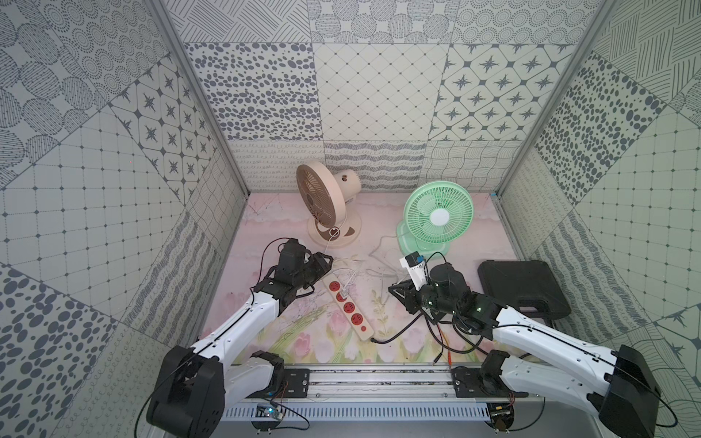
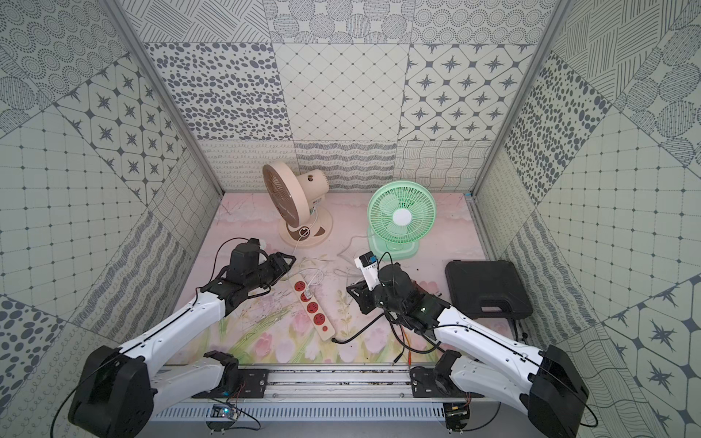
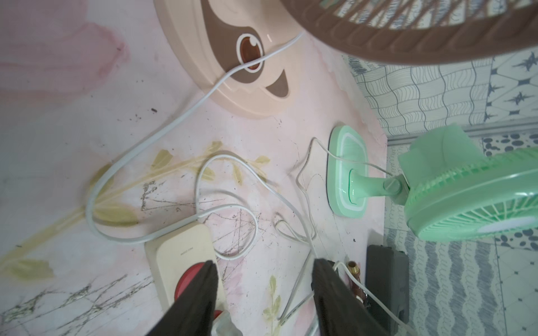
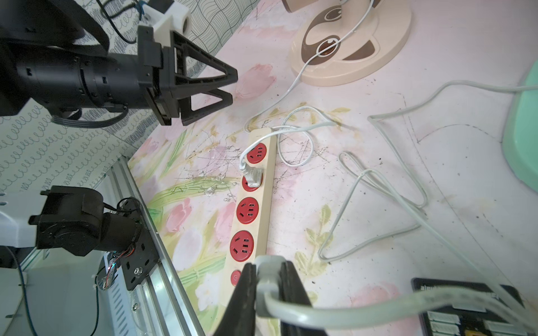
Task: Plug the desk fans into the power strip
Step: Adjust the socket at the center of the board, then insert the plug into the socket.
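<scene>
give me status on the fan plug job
Left gripper open, empty. Right gripper shut on grey plug. Power strip: white plug seated in one socket, three free. Loose cord beside it.

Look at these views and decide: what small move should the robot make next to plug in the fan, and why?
Probably shift the right hand, shut on the grey plug, over the free red socket nearest the button on the power strip and line it up. A white plug already fills another socket; the left hand is open and holds nothing.
</scene>
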You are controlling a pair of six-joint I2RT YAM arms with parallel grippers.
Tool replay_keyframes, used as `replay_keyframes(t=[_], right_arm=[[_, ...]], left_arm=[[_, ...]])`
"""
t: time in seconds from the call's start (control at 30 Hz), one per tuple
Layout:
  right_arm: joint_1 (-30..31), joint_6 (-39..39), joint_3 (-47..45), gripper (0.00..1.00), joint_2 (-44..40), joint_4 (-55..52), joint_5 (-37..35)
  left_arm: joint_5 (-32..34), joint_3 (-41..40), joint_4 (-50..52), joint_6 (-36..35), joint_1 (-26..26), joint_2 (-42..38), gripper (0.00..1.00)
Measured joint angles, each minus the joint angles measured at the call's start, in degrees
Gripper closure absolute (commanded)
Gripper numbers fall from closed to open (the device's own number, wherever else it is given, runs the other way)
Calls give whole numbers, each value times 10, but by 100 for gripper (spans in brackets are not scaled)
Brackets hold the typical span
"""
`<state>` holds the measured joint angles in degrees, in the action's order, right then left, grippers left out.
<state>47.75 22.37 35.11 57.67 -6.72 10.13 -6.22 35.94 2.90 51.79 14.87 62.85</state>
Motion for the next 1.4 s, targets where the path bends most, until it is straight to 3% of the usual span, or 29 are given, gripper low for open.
replay_keyframes(t=[0.13,0.37,0.67,1.2,1.4], right_arm=[[-7,0,0,100,0,1,12],[-10,2,0,100,5,23,44],[15,14,1,100,92,94,49],[95,12,56,100,228,156,-70],[110,10,66,100,267,175,-80]], left_arm=[[-4,-12,29,-4,0,-78,18],[-13,-50,79,2,0,-203,1],[7,-95,99,11,0,-229,0],[47,-151,44,-24,-4,-223,1],[45,-166,21,-53,-4,-225,1]])
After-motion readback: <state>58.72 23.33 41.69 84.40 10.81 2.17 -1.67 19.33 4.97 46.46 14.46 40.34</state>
